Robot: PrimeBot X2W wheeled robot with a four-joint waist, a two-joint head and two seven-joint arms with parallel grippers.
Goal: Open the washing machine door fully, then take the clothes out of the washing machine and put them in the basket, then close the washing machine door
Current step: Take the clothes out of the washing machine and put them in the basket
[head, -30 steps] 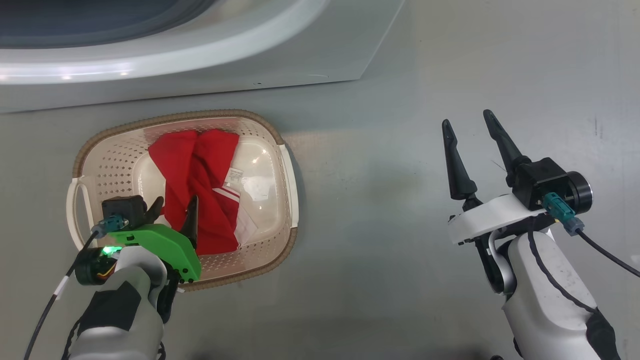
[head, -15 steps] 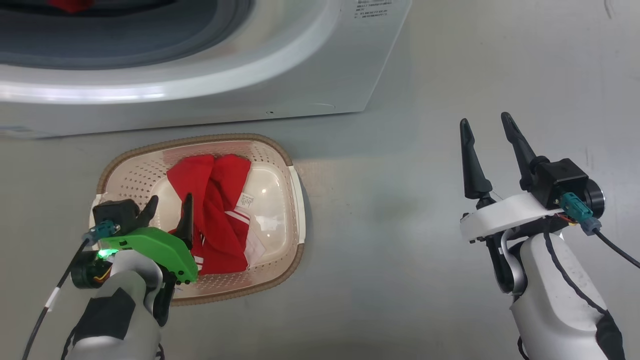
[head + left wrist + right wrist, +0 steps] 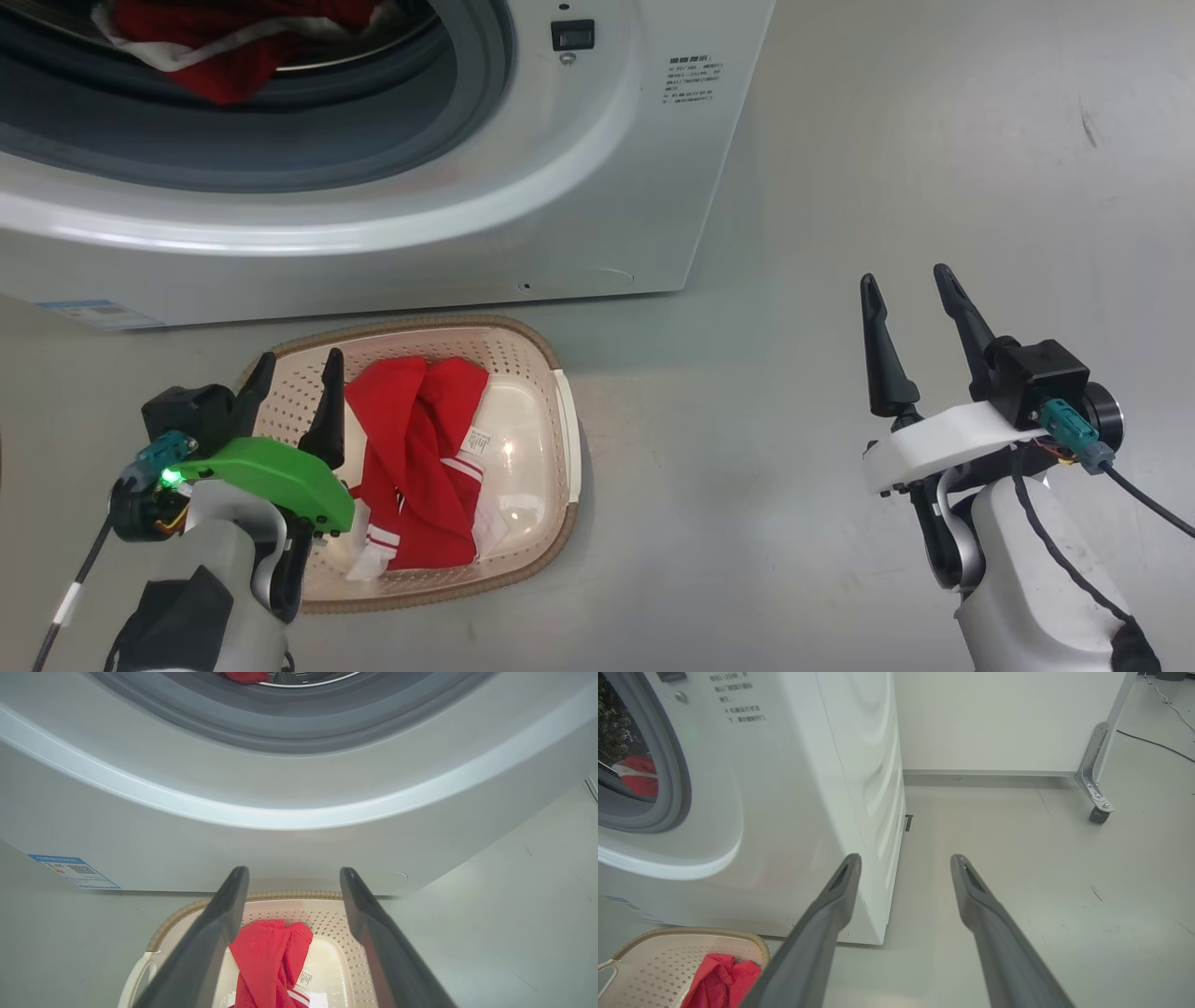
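2 grippers spread wide, both empty: left gripper (image 3: 297, 373) hangs over the left edge of the basket (image 3: 571, 448), red clothes (image 3: 411, 439) lying inside just right of its fingers; right gripper (image 3: 904, 299) over floor (image 3: 747, 467), well apart. Washing machine (image 3: 597, 187) drum holds more clothes (image 3: 224, 56).

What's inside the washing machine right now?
Red clothes with white trim lie inside the washing machine, past the grey gasket. The gasket and the picture's edge hide the rest, so how many remain is unclear.
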